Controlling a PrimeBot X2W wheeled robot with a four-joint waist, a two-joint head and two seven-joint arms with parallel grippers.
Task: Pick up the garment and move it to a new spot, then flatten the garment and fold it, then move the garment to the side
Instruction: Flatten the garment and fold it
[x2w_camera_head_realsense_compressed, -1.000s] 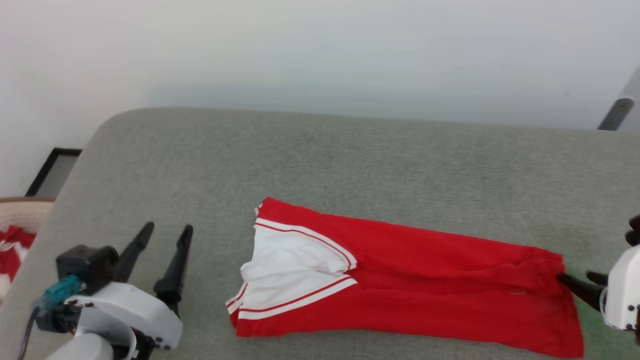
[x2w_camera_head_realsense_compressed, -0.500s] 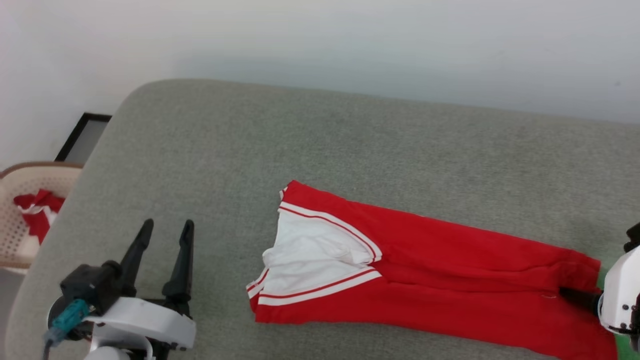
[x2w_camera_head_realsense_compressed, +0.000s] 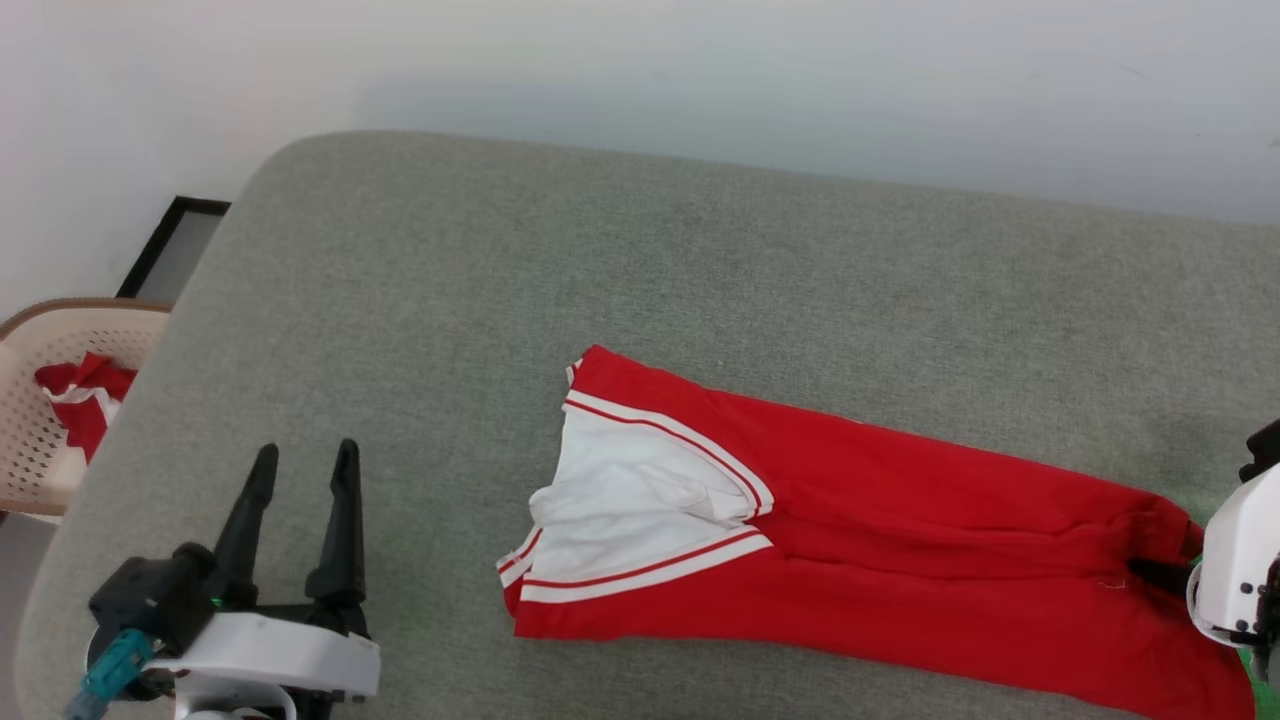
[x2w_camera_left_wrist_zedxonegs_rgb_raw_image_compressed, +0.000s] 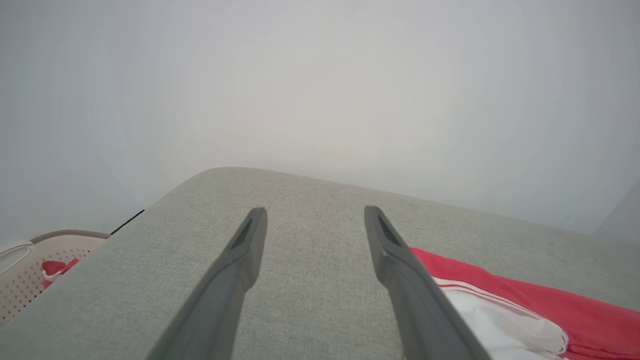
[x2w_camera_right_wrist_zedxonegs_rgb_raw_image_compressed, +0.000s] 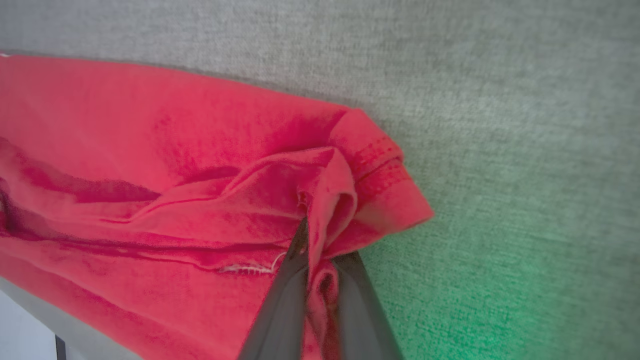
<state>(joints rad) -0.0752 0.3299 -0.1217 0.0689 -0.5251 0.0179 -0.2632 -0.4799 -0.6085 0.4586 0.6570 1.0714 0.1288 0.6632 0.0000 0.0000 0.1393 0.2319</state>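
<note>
"Well, the red jersey shirt (x2w_camera_head_realsense_compressed: 900, 560) with the white short sleeve and red-and-white striped trim lies as a long narrow band along the front edge of the grey fabric-covered cushion (x2w_camera_head_realsense_compressed: 600, 250), from the middle out to the right end."

"Which end has the sleeve?"

"The left one, spread flat. The right end, near the front right corner, is bunched. The right gripper (x2w_camera_right_wrist_zedxonegs_rgb_raw_image_compressed: 320, 242) has its two dark fingers pinched together on a fold of the red hem there."

"Is the cloth raised?"

"It's puckered at the grip, but I can't tell if it's raised."

"And the other arm?"

"The left gripper (x2w_camera_head_realsense_compressed: 306, 448) hangs over bare cushion near the front left corner, fingers spread wide with nothing between them, well apart from the sleeve."

"And beyond the cushion?"

"Off its left edge stands a beige perforated plastic basket (x2w_camera_head_realsense_compressed: 25, 450) with a bundle of red-and-white cloth (x2w_camera_head_realsense_compressed: 85, 400) inside. A white wall (x2w_camera_head_realsense_compressed: 700, 60) runs behind."
</note>
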